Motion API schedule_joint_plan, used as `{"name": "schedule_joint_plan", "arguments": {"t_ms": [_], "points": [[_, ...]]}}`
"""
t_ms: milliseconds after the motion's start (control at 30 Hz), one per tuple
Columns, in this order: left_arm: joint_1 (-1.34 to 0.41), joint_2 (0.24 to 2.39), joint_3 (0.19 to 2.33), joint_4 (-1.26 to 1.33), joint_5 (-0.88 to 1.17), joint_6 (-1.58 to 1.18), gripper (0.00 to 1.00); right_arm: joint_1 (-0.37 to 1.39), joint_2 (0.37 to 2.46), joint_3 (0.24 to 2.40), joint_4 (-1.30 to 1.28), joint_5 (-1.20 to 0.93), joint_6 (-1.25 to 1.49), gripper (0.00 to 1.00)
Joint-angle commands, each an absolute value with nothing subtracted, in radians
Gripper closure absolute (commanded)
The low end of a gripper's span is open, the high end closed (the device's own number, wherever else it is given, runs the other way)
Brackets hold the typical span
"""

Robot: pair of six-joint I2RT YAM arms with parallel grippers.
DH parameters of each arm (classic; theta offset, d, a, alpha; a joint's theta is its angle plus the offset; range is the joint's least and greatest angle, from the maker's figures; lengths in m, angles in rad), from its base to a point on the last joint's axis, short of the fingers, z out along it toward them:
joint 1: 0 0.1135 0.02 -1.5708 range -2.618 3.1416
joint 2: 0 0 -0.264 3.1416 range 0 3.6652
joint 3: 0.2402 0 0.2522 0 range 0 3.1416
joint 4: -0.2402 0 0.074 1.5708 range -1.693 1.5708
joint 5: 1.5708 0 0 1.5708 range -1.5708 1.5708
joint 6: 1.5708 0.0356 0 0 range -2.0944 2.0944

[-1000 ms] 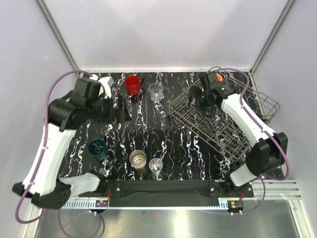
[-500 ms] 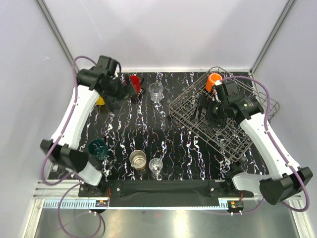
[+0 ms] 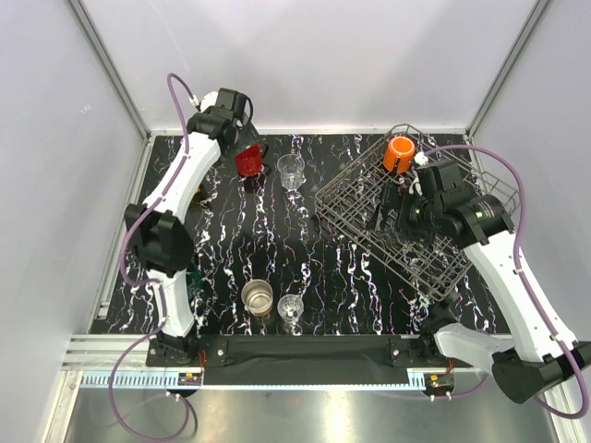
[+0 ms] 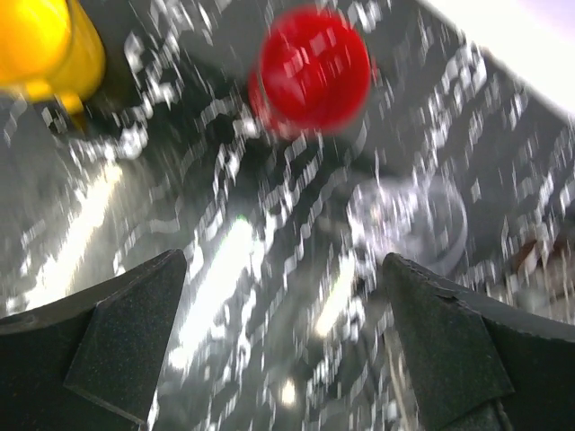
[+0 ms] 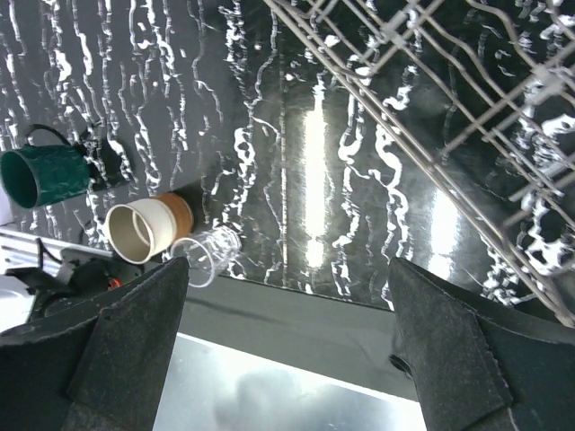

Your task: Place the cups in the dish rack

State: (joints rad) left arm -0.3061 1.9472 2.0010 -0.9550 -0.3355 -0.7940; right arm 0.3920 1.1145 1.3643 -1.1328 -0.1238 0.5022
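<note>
Where the dish rack (image 3: pixel 346 210) stands, an orange mug (image 3: pixel 399 152) sits inside.

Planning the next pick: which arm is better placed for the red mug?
Left. The left fingers, open and empty, face the red mug close ahead; the right fingers are at the rack, far from it.

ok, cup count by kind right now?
Mugs: 4 (yellow mug, red mug, orange mug, teal mug)
Glasses: 2 (far glass, near glass)
Other cups: 1 (brown-and-cream cup)
Total: 7
</note>
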Motion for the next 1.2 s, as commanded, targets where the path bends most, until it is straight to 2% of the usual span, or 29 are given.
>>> {"name": "schedule_joint_plan", "arguments": {"t_ms": [0,133,800,1000,1167], "points": [[-0.275,2.064,2.106,-0.840,-0.500,-0.798,0.03,0.391,1.072,1.353,-1.181,-0.061,0.476,0.00],[-0.262,2.172,2.194,-0.838,-0.519,-0.824,0.05,0.390,1.066,1.353,-1.216,-0.006,0.483,0.00],[-0.199,2.304,2.149,-0.721,-0.443,-0.865,0.10,0.390,1.081,1.379,-1.236,0.083,0.486,0.00],[-0.196,2.352,2.172,-0.709,-0.417,-0.845,0.14,0.390,1.088,1.379,-1.236,0.078,0.495,0.00],[-0.195,2.381,2.169,-0.706,-0.413,-0.835,0.21,0.391,1.072,1.379,-1.236,0.083,0.512,0.00]]}}
